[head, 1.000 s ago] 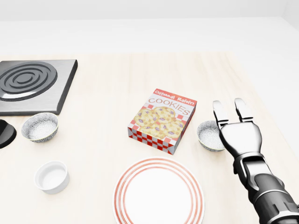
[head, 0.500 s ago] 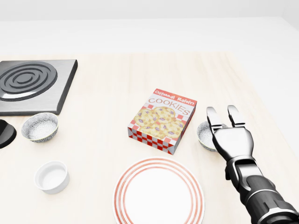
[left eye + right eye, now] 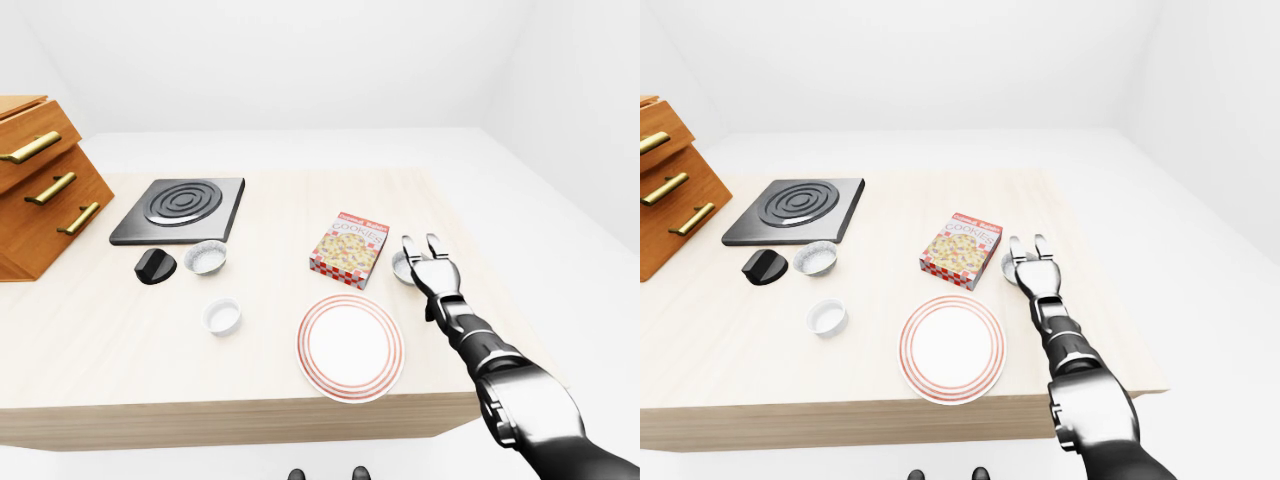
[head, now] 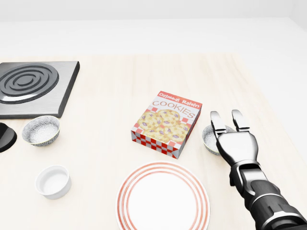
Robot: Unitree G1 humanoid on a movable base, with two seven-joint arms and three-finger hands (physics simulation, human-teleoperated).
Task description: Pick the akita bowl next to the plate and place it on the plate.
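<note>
Head view first: what can be made out of the akita bowl (image 4: 210, 138)? (asker)

A small round bowl is seen, speckled grey inside with a paler rim, sat upright on the tabletop (image 4: 110, 96). It's found just right of the cookie box (image 4: 167, 123), and up and to the right of the red-ringed plate (image 4: 163, 203), clear of its rim. The bowl's right part is covered by the right hand (image 4: 236, 146). (replier)

Cool, and how is that hand posed? (asker)

It's brought in from the bottom right corner, with the back of the hand turned up and the forearm angled across the tabletop's right side. Two fingers (image 4: 215, 120) are held straight and apart, pointed toward the view's top, over the bowl's right rim. Nothing is clamped. Whether the bowl is actually touched can't be told, and the third finger is out of sight. (replier)
</note>
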